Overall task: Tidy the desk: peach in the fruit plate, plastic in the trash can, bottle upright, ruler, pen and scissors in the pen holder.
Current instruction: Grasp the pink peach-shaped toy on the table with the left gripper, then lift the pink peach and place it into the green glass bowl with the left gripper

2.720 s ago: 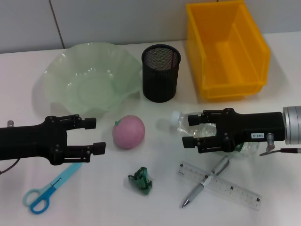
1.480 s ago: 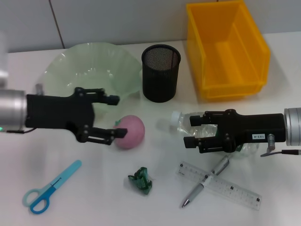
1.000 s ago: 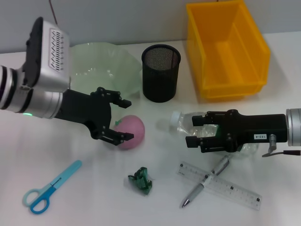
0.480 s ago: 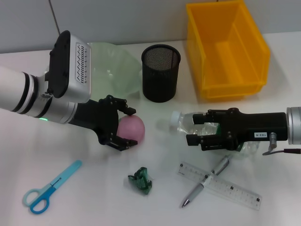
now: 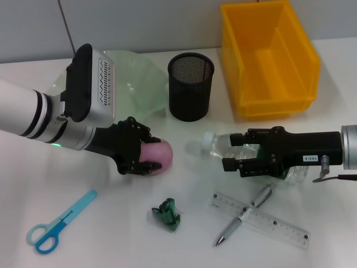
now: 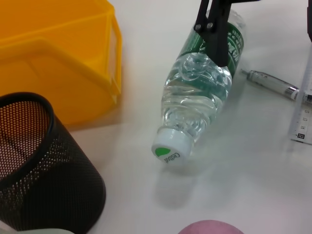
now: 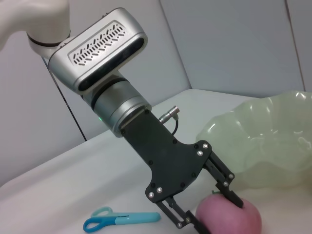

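Fruit plate (image 5: pixel 131 84): pale green, near the far edge of the tabletop, just behind the left arm.
Left gripper (image 5: pixel 149 154): fingers around the peach, closed to its sides; the firmness of the grip I cannot tell.
Right gripper (image 5: pixel 230 151): jaws clamp the lying water bottle (image 5: pixel 223 148), whose cap points toward the peach.
Peach (image 5: pixel 158 155): on the tabletop, nearer the front than the plate; I judge the lift goes up and back.

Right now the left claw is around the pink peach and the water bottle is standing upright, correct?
Not quite. The left gripper is around the peach, but the bottle lies on its side on the table, cap toward the pen holder, as the left wrist view shows.
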Available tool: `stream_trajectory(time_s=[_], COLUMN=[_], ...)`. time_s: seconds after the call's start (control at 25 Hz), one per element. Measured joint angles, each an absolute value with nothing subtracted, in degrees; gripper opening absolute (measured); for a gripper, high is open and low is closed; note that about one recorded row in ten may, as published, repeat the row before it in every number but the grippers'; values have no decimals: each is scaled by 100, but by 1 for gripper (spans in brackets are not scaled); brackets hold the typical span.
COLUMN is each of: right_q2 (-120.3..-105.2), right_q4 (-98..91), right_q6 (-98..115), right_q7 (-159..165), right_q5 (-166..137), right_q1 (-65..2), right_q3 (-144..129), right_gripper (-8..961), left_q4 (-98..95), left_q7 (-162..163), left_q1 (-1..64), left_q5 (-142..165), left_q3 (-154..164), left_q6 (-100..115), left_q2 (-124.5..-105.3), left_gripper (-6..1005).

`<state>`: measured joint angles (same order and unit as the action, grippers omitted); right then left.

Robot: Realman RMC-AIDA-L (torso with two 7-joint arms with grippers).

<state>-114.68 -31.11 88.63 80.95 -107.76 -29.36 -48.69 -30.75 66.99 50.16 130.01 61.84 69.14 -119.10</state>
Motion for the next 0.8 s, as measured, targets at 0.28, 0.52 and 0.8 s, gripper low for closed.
stream_trajectory(time_s=[0.28, 0.52, 0.8], right_q2=[-11461, -11461, -11460], right_q4=[-3111, -3111, -3112], right_q6=[8863, 8859, 8859], right_q7=[8095, 8095, 8097], right_q5=[-10775, -10775, -10775], right_q1=[-2944, -2945, -2945], right_q3=[-4869, -4869, -4869], right_gripper=[781, 781, 781], left_q4=[-3114, -3251, -3599], left_q7=[6756, 6905, 7312], left_q1=[4970, 4816, 4402], left_q5=[12847, 12589, 12143], left_q3=[6187, 6126, 5407], left_q6=[6904, 7162, 7872], left_q2=[-11909, -11872, -11822], left_gripper=[467, 379, 307])
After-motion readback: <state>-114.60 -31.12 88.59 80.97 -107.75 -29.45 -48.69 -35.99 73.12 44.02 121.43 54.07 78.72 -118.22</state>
